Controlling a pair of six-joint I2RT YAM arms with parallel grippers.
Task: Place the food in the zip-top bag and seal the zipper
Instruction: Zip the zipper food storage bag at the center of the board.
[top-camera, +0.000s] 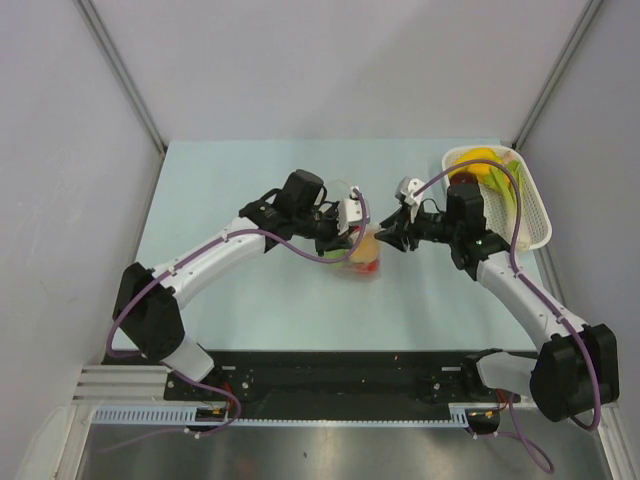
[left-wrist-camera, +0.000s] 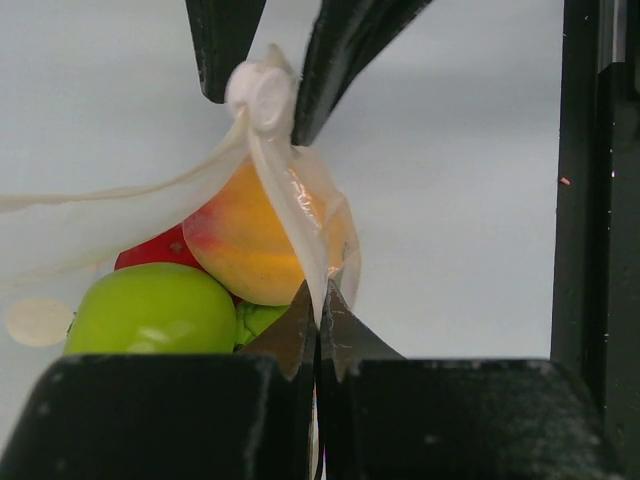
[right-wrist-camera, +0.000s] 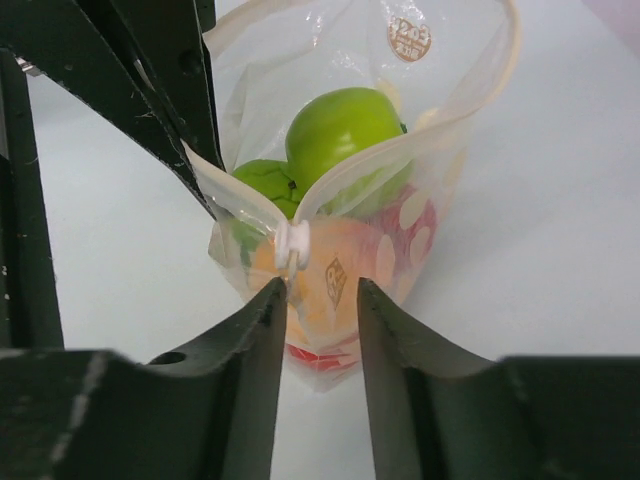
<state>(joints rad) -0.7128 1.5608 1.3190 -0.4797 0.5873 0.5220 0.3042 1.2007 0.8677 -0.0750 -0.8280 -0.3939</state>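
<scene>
Where the arms meet: over the middle of the table (top-camera: 250, 310), one pincer on each side of the bag (right-wrist-camera: 300, 60).
Bag: clear film with white dots, hanging above the table with its mouth gaping upward.
Fruit: all inside the bag. Two green fruits (right-wrist-camera: 345, 130) lie on top, with an orange fruit (left-wrist-camera: 250, 240) and a red fruit (left-wrist-camera: 150, 250) beside and under them.
Zipper (right-wrist-camera: 240, 195): unsealed, its two halves spread in a loop and joined only at a white knob (left-wrist-camera: 262, 92) at one end.
Left pincer (left-wrist-camera: 318, 305): closed, fingertips meeting on the bag's rim.
Right pincer (right-wrist-camera: 322, 295): jaws a narrow gap apart on either side of the bag's edge at the knob; whether they press it cannot be told.
Basket (top-camera: 535, 215): white, at the far right of the table, well apart from the bag, with more fruit in it.
</scene>
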